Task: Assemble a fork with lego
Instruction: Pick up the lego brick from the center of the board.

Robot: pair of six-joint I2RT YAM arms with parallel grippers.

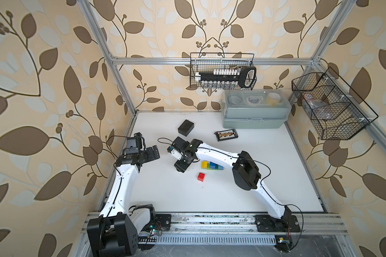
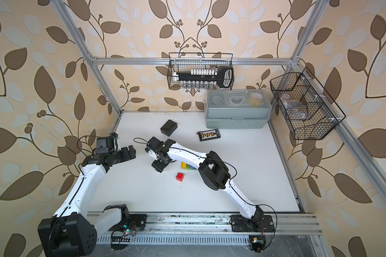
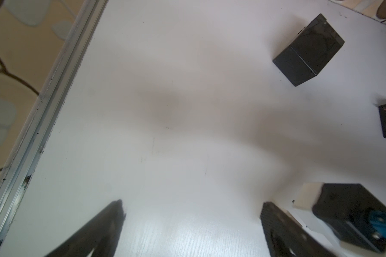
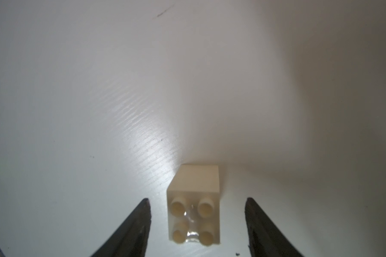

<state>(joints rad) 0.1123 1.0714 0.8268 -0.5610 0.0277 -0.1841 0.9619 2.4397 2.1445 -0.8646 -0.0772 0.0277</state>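
Right wrist view: your right gripper (image 4: 197, 199) stands wide, straddling the white brick (image 4: 194, 184) on the table (image 4: 98, 89), touching neither side. Closing off-centre, one jaw could hit first and twist it away.

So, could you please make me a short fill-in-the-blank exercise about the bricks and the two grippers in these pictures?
1. The studded brick standing untouched between the open jaws of the right gripper is ____ in colour.
2. The lone brick lying apart from the joined row is ____ in colour.
3. The left gripper is open and holds ____.
Missing words: white; red; nothing.
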